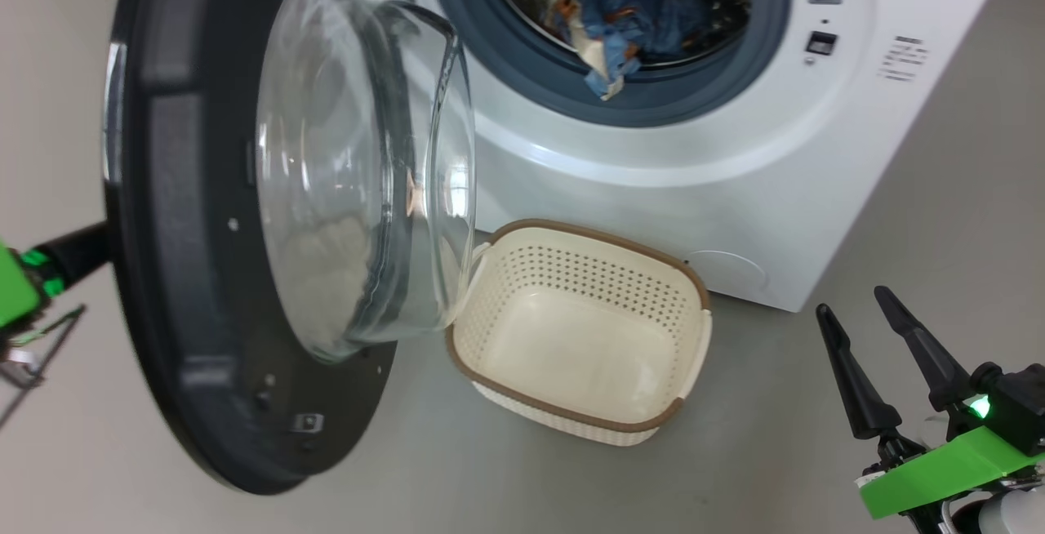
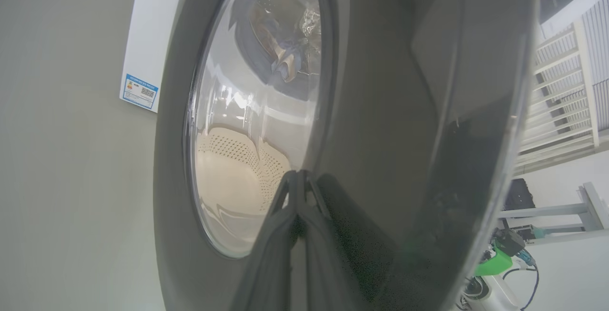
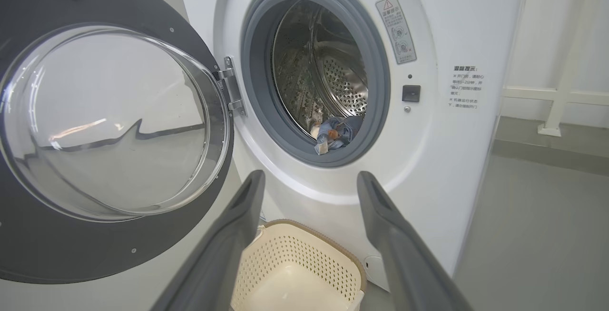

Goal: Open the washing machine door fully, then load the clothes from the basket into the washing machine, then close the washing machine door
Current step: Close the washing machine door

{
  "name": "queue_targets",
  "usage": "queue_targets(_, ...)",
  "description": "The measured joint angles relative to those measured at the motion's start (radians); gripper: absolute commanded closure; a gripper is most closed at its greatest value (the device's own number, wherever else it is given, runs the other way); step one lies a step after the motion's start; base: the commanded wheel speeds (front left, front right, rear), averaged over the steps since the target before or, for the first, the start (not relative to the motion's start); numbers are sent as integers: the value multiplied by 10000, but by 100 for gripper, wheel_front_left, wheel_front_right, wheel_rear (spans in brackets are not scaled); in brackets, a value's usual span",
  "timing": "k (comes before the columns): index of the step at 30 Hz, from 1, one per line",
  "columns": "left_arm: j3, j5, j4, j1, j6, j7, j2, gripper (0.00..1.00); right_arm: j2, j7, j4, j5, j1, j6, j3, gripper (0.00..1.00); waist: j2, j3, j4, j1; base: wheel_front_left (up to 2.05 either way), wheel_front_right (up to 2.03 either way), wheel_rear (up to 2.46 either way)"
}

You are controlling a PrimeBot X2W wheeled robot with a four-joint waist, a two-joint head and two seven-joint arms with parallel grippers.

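Note:
The washing machine (image 1: 735, 191) stands with its door (image 1: 163, 191) swung out to the left, the glass bowl facing me. The light blue clothes (image 1: 620, 20) lie in the drum, one corner hanging over the grey gasket; they also show low in the drum (image 3: 333, 132). On the floor before the machine the basket (image 1: 580, 330) has nothing in it. My left gripper (image 2: 297, 176) is shut, its tips against the door's glossy outer face (image 2: 380, 111) beside the window. My right gripper (image 1: 853, 303) stands open at the lower right, holding nothing, apart from the basket (image 3: 295, 273).
Grey floor (image 1: 775, 436) lies open to the right of the basket and the machine. A white railing (image 3: 556, 97) runs along the wall past the machine's right side. A blue label sticker (image 2: 139, 91) marks the machine's lower corner.

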Motion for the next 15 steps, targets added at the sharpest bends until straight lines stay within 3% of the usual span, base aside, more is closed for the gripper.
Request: queue_targets(15,-974,502,-637,0,0,-1116,-784,100,297,0,-12,-19,227,0,-336,0,0,-191,-1536,1,0,0,0)
